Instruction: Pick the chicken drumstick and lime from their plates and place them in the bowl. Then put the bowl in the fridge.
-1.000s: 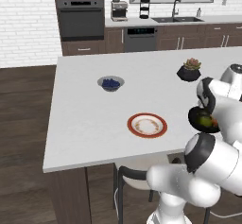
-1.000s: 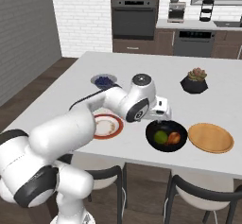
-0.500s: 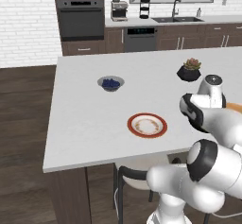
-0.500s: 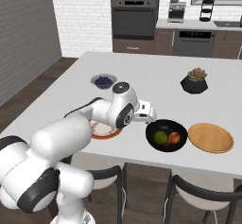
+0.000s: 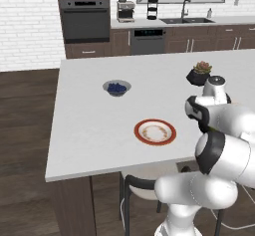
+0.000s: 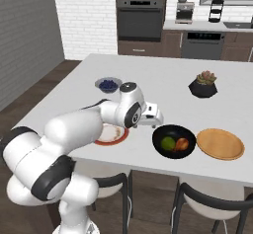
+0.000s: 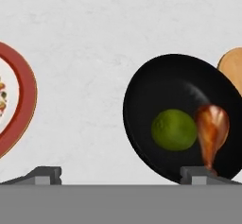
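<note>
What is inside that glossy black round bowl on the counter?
Inside the glossy black round bowl lie a round green lime and a golden-brown chicken drumstick, side by side. The bowl's floor around them is bare.

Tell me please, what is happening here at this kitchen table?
A white robot arm works at the table. The chicken drumstick and the lime already lie in the black bowl, between the red-rimmed plate and the wooden plate. The gripper hangs open beside the bowl and holds nothing. The bowl is not yet in the fridge.
</note>
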Tool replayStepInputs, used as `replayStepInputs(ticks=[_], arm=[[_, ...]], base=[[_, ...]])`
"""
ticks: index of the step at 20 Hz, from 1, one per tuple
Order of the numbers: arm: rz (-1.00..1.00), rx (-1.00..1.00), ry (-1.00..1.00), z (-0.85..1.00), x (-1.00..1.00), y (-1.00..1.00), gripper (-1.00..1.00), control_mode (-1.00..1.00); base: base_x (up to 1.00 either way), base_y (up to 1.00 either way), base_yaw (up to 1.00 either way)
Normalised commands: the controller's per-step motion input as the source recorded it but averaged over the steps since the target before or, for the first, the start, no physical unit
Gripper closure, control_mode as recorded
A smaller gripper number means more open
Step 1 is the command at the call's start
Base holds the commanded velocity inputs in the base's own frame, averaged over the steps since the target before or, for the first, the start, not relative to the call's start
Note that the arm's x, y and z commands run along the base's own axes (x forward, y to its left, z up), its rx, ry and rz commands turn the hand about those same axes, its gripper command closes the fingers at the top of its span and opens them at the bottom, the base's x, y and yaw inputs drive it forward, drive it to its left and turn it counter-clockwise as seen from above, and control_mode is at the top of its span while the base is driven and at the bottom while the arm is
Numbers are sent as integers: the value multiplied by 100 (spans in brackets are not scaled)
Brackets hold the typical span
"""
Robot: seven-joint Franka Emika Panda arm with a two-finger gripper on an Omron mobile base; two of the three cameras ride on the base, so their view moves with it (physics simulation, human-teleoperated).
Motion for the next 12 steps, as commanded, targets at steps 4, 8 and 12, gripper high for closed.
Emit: replayStepInputs(ticks=[4, 8, 12], arm=[[0, 0, 0, -26, 9, -10, -100, -100], [0, 0, 0, -21, 18, -12, -100, -100], [0, 0, 0, -15, 28, 0, -100, -100]], base=[[0, 0, 0], [0, 0, 0], [0, 0, 0]])
